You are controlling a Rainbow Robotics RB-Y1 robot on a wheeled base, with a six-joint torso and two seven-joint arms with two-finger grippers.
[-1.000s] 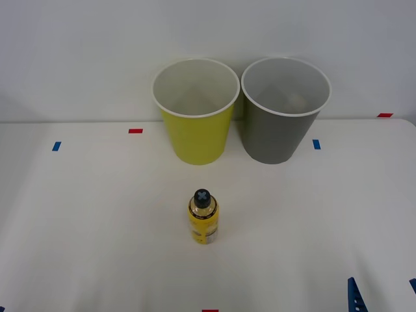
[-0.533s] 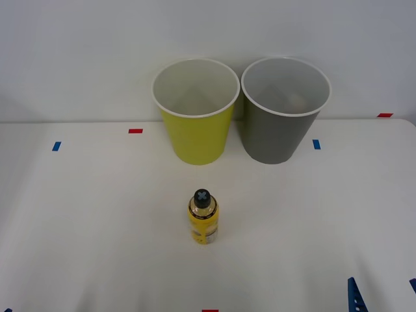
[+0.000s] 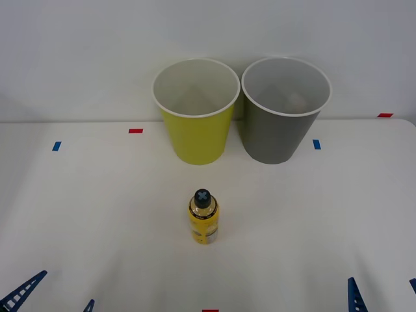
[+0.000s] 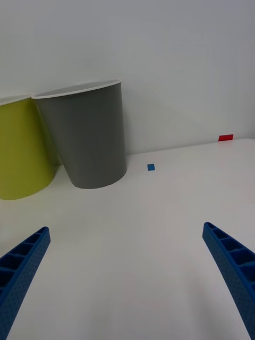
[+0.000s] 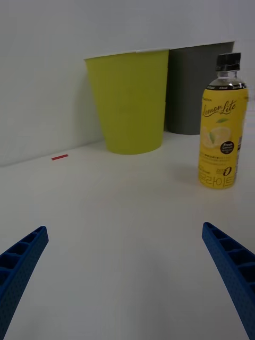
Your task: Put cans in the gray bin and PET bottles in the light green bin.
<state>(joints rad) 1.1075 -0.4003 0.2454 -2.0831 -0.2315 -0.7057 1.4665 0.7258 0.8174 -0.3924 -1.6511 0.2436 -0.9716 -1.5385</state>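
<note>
Currently the lemon drink PET bottle stands upright mid-table, untouched, nearer the robot than the light green bin and the gray bin, which sit side by side at the far edge. Left pincer and right pincer low at the near edge, both spread, holding nothing.

Two bins, one light green bin and one gray bin, plus one PET bottle.

The left tool sits low at the near left edge of the front view, its blue ribbed fingers spread wide apart. The right tool sits low at the near right edge, fingers likewise spread wide, holding nothing.
</note>
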